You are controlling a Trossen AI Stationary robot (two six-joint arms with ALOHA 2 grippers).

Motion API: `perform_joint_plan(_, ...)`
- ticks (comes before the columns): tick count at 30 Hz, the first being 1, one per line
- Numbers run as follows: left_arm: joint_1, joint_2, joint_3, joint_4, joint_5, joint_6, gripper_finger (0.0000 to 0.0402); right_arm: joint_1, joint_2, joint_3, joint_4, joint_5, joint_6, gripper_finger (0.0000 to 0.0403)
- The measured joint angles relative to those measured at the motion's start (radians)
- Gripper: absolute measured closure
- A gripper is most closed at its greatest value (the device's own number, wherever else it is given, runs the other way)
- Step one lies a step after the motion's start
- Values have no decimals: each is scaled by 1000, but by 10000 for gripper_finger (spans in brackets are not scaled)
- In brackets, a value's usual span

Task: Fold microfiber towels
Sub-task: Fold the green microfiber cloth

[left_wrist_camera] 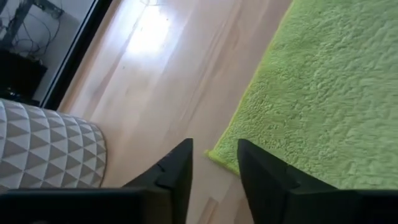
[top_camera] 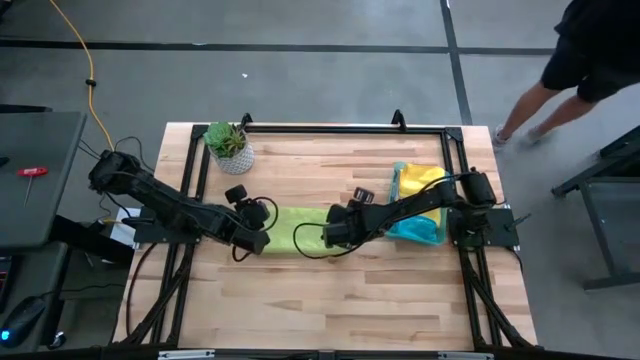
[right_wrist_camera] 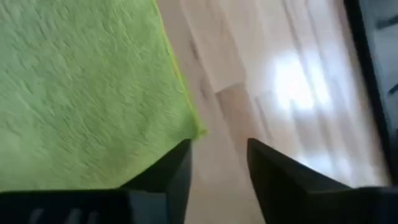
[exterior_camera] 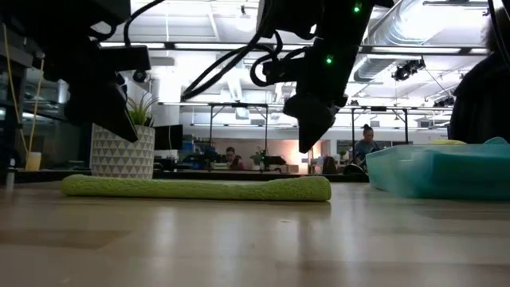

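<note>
At the centre of the high view a folded lime green towel lies flat on the table. The left gripper and right gripper hover over its ends, fingers spread, holding nothing.

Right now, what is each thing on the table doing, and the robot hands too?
Lime green towel: folded, lying flat mid-table, not held.
Left hand: open, empty, just off the towel's corner.
Right hand: open, empty, at the towel's other end.
Potted plant: standing upright.
Tray: resting on the table, holding towels.
</note>
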Motion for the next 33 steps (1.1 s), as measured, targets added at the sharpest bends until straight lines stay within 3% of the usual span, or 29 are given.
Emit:
perform_joint_plan(4, -48, -14, 8, -6, 32, 10, 258, 17, -7, 1, -35, 3, -72, 234)
perform_joint_plan(8, -165, -26, -26, 50, 93, 47, 245, 75, -9, -17, -56, -51, -135, 227)
perform_joint_plan(15, -348, -45, -83, 276, 187, 102, 245, 208, -143, -195, 56, -94, -47, 226)
perform_joint_plan(20, -319, -39, -86, 303, 342, 142, 243, 273, -267, -330, 305, -151, 2, 226)
perform_joint_plan(24, -263, -34, -87, 259, 330, 156, 243, 292, -299, -377, 421, -149, -3, 226)
perform_joint_plan(33, -192, -34, -86, 278, 420, 266, 245, 288, -275, -376, 474, -165, -89, 226)
